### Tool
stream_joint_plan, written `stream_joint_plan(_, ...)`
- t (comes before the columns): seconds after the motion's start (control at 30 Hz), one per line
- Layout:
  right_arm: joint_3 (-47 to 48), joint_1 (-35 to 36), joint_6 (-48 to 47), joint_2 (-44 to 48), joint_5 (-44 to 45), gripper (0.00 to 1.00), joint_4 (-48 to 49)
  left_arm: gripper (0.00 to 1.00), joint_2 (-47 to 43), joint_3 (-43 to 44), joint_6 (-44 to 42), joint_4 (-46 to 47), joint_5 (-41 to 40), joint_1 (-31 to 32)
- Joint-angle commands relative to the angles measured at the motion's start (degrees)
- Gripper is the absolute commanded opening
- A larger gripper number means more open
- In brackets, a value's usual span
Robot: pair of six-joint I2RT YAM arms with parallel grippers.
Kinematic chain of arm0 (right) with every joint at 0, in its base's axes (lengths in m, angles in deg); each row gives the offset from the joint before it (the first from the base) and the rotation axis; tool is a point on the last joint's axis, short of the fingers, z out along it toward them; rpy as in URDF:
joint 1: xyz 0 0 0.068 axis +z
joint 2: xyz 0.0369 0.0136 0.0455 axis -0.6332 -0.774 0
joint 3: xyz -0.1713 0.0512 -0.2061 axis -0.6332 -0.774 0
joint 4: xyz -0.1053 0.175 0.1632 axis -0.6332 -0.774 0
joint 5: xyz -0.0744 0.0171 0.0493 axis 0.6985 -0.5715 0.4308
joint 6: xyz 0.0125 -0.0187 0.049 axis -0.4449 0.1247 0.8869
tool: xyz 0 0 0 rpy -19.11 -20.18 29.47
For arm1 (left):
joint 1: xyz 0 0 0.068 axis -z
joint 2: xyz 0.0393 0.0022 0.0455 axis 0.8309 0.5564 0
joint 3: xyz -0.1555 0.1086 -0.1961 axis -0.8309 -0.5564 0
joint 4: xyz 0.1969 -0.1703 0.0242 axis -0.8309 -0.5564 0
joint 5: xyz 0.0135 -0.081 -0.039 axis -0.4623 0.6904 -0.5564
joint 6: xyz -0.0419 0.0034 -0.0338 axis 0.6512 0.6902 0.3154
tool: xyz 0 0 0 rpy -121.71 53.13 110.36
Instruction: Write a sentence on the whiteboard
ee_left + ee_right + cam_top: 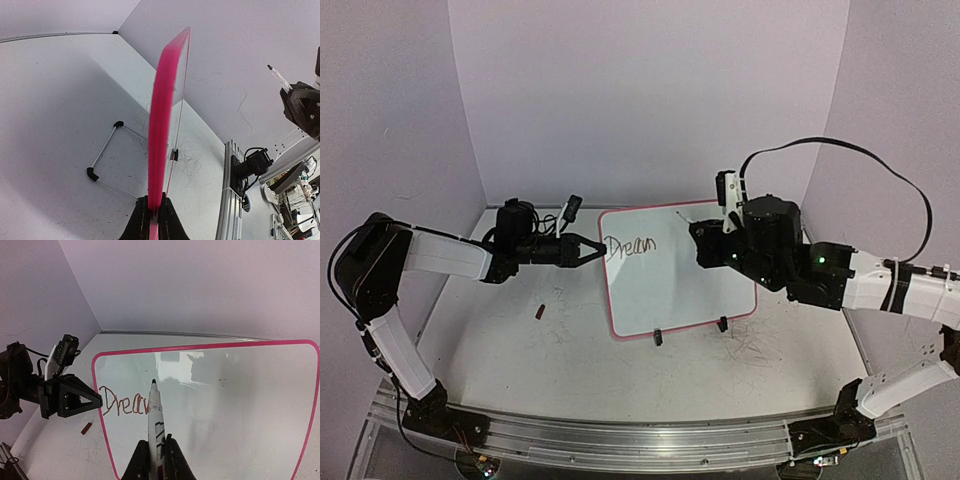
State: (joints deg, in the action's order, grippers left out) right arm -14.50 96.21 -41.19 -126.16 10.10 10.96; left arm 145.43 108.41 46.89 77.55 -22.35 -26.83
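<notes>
The whiteboard, glossy white with a pink frame, stands tilted on black clip feet. My left gripper is shut on its left edge; the left wrist view shows the pink edge running up from between the closed jaws. The sentence reads "Dream" in dark letters at the board's upper left. My right gripper is shut on a white marker, its black tip just right of the letters. In the left wrist view that tip is held off the board.
A small red cap lies on the scuffed tabletop left of the board. A thin wire stand with black corners is behind the board. An aluminium rail runs along the near edge. Walls close the back and both sides.
</notes>
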Motion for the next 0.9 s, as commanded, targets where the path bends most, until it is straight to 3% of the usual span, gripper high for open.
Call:
stream_joint_plan(0.0, -2.2, -0.1, -2.7, 2.1, 2.9, 0.0, 1.3, 0.0, -1.9, 2.6, -0.3, -1.6, -2.0, 0.4)
stream_joint_plan(0.2, -5.9, -0.1, -6.1, 4.4, 4.7, 0.0, 4.8, 0.0, -1.0, 5.7, -4.3, -8.7, -2.8, 0.5)
stream_joint_plan(0.87, -5.7, -0.1, -7.4, 2.2, -2.3, 0.0, 6.4, 0.0, -4.2, 3.9, -3.8, -10.6, -5.5, 1.1)
